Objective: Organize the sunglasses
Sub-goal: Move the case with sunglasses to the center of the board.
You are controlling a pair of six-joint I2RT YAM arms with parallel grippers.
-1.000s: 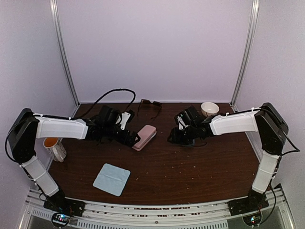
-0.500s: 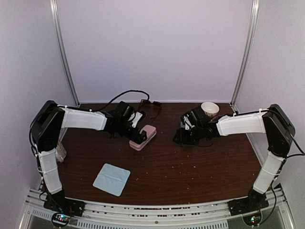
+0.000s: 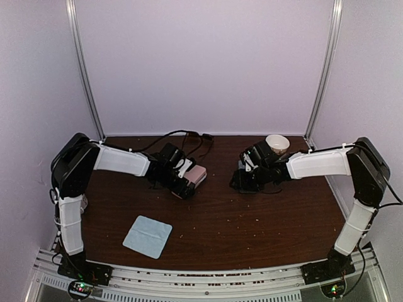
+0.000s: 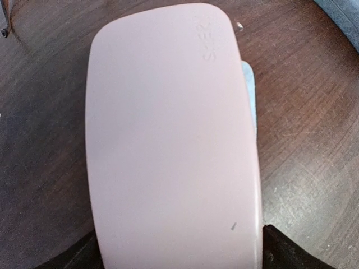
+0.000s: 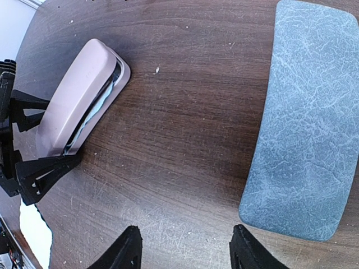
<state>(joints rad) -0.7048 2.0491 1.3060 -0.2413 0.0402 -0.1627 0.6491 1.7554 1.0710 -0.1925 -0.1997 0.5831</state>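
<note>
A dark pair of sunglasses (image 3: 203, 136) lies at the back edge of the table, partly crossed by a black cable. My left gripper (image 3: 184, 182) is open and straddles the near end of a pink case (image 3: 196, 175). That pink case (image 4: 168, 140) fills the left wrist view, with a black finger (image 4: 283, 251) at either side of it. Its lid stands slightly ajar with a light-blue cloth (image 5: 92, 115) inside. My right gripper (image 5: 188, 244) hangs open over bare wood, just left of a grey-blue case (image 5: 303, 123).
A light-blue square cloth (image 3: 147, 236) lies flat toward the front left. A pale cup (image 3: 277, 143) stands at the back right. Metal posts rise at both back corners. The table (image 3: 252, 220) is dark wood with crumbs.
My left arm has swung right and forward until its fingers flank the pink case. The right gripper has drawn slightly back and right, and its jaws have widened.
</note>
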